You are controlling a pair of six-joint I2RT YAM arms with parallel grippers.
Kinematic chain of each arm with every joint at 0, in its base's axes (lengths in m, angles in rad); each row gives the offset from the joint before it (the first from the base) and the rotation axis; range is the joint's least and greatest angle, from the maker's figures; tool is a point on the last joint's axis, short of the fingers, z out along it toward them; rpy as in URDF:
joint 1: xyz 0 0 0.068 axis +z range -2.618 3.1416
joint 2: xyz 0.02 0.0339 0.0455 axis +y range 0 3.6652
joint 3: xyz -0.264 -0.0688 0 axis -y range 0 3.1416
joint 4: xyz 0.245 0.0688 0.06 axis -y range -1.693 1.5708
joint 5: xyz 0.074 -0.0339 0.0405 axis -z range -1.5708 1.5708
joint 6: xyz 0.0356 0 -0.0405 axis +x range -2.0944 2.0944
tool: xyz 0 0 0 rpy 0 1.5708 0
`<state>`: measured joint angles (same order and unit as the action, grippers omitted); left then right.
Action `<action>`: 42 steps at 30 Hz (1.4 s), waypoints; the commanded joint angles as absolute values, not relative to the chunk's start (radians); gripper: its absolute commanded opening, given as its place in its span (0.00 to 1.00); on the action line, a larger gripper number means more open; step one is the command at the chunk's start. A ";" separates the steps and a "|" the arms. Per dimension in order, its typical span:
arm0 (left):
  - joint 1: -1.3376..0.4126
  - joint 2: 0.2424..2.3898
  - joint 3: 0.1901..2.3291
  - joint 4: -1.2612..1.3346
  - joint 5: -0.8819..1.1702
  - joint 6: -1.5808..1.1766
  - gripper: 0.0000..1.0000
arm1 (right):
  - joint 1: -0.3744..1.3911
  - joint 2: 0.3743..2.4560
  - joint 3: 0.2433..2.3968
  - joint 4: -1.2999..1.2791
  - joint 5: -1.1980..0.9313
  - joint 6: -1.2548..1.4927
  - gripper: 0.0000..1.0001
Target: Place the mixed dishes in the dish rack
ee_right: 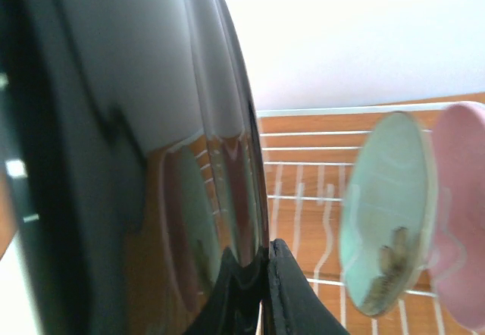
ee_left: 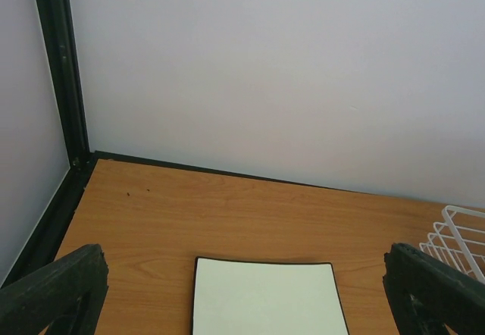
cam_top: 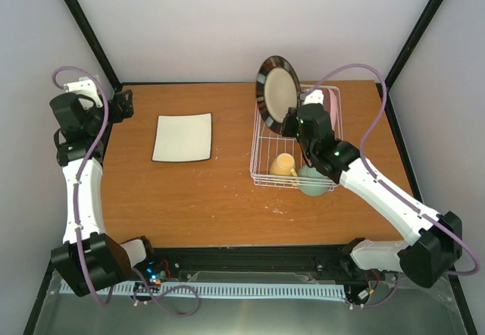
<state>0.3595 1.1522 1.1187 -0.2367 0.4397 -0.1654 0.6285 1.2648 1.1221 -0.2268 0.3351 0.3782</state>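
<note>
Cream plate [cam_top: 277, 91] stands upright over the far left corner of the rack [cam_top: 261, 170], pinched at its rim by your right gripper [cam_top: 292, 126], while your left gripper [cam_top: 121, 106] hangs spread wide near the white square plate [cam_top: 183, 138].

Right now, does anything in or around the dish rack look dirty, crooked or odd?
Yes: the mint-green round plate, standing in the dish rack beside the pink round plate, has a brownish smudge near its lower edge, possibly residue.
</note>
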 commanded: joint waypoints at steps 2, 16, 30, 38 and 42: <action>0.362 1.156 1.117 -0.222 0.419 -0.157 1.00 | 0.632 1.212 1.117 -0.108 0.637 0.528 0.03; 0.362 1.170 1.088 -0.224 0.397 -0.141 1.00 | 0.627 1.340 1.157 -0.259 0.853 0.703 0.03; 0.360 1.169 1.080 -0.216 0.366 -0.122 1.00 | 0.600 1.436 1.159 -0.267 0.841 0.755 0.03; 0.361 1.171 1.078 -0.194 0.337 -0.118 1.00 | 0.566 1.503 1.197 -0.230 0.794 0.744 0.03; 0.361 1.180 1.078 -0.186 0.329 -0.116 1.00 | 0.556 1.546 1.220 -0.214 0.761 0.732 0.03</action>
